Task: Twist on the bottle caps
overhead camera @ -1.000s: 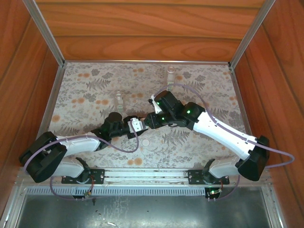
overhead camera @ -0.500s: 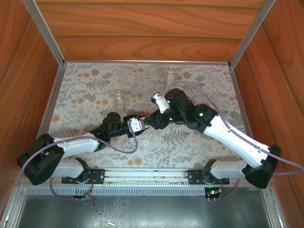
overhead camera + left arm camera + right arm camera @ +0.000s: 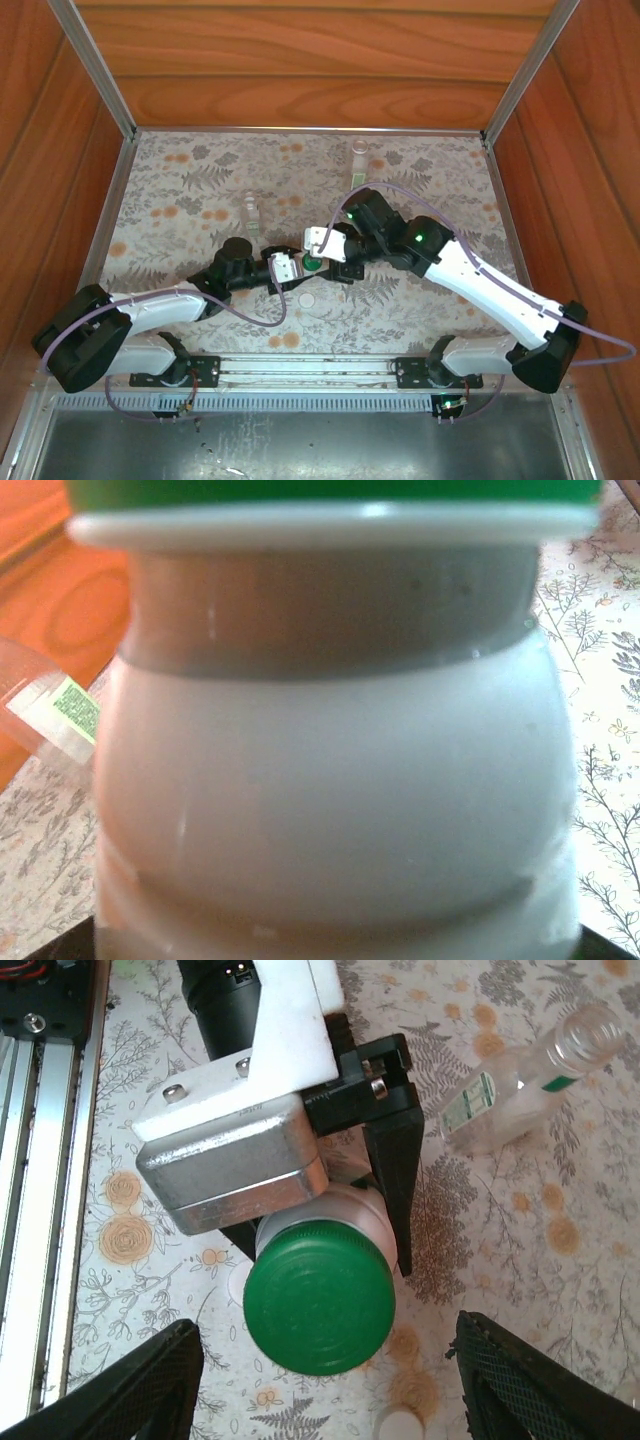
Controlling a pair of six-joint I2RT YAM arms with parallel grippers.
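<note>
The left end effector (image 3: 297,267) is clamped on the white bottle (image 3: 330,810) at mid-bench (image 3: 180,190), and the right end effector (image 3: 335,1385) is spread wide either side of the green cap (image 3: 318,1305). Danger here: close off-centre and the cap cocks and cross-threads, or the bottle spins in the clamp. The bottle's long axis looks near upright, cap end up.

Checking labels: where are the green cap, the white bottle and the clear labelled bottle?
green cap (image 3: 320,1305), right wrist view, centre of its top
white bottle (image 3: 330,795), left wrist view, its bulging shoulder
clear labelled bottle (image 3: 510,1100), right wrist view, its body
</note>
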